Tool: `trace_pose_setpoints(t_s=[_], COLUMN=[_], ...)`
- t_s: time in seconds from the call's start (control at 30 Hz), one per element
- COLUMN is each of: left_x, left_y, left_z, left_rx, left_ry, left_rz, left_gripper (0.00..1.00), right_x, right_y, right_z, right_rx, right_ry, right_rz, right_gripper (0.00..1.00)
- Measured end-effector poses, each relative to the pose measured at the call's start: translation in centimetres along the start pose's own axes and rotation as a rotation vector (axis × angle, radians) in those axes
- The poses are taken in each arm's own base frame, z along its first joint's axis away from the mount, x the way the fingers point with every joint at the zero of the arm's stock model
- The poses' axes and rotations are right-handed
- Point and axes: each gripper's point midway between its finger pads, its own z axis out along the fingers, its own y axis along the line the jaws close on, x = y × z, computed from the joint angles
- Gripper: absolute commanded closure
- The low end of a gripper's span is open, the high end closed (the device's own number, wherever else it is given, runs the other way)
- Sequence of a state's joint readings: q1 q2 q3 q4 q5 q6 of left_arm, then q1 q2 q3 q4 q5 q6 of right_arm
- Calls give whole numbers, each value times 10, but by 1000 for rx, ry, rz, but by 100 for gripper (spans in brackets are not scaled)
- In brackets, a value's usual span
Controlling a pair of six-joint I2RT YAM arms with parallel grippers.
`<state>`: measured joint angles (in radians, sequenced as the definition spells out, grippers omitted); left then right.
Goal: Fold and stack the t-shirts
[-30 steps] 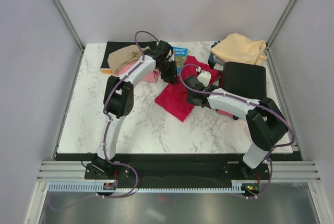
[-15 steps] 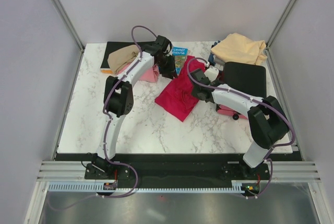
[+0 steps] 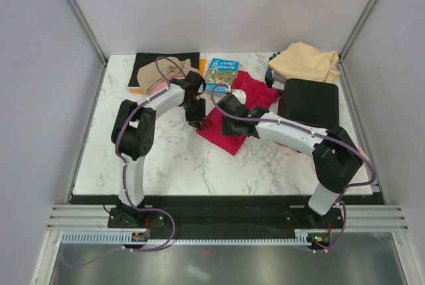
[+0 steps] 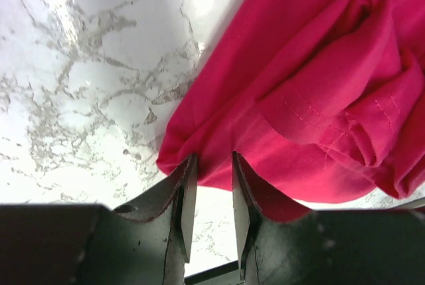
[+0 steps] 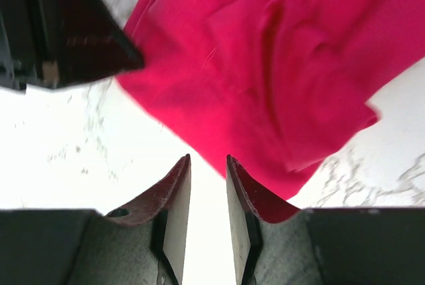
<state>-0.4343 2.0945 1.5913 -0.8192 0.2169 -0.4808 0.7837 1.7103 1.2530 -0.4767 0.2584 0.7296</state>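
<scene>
1. The crimson t-shirt point(image 3: 218, 133) lies loose on the desk point(image 3: 172, 159), on the near side of the blue book point(image 3: 221, 74). Its far corner reaches just beside the book's right edge.
2. The left gripper point(image 4: 214, 159) is near-left of the book, at the shirt's left border. Its jaws stand a slim gap apart with the hem lying under the tips. No cloth is pinched between them, so it reads as released.
3. The right gripper point(image 5: 208, 159) is also on the near side of the book, close beside the left one. It faces the same border. Bare desk shows through its slim gap, so it is released and empty.
4. Judgement: both tips sit at neighbouring spots on one edge, probably to take two points of the hem and draw the shirt out flat before any fold.
5. The cloth is unfolded and rumpled. A raised ridge runs through it, and a turned-over flap shows a stitched hem line. It looks thin and limp and is likely to sag between two grips.
6. The tan-brown t-shirt point(image 3: 161, 69) lies over the pink t-shirt point(image 3: 154, 87) on the black mat point(image 3: 143, 64), left of the book. I judge this to be the stack begun.
7. The peach-cream t-shirt point(image 3: 304, 61) is heaped well right of the book and probably waiting its turn.
</scene>
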Motion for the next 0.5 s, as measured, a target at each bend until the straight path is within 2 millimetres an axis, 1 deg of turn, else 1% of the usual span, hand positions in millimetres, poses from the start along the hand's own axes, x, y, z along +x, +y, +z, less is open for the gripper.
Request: trace_pose_setpoints(t_s=[0.1, 0.2, 0.33, 0.5], left_x=[1, -5, -11, -16], left_y=[0, -4, -9, -17], left_z=[-2, -4, -13, -33], left_rx=[12, 26, 44, 76], left_ry=[-15, -43, -79, -124], left_rz=[6, 18, 37, 62], left_gripper=[66, 66, 66, 66], right_x=[15, 21, 24, 26], right_y=[9, 6, 1, -3], right_z=[-1, 5, 6, 5], right_rx=[-21, -5, 13, 28], right_ry=[41, 64, 76, 83], right_rz=[-32, -38, -42, -47], right_gripper=[65, 65, 65, 66])
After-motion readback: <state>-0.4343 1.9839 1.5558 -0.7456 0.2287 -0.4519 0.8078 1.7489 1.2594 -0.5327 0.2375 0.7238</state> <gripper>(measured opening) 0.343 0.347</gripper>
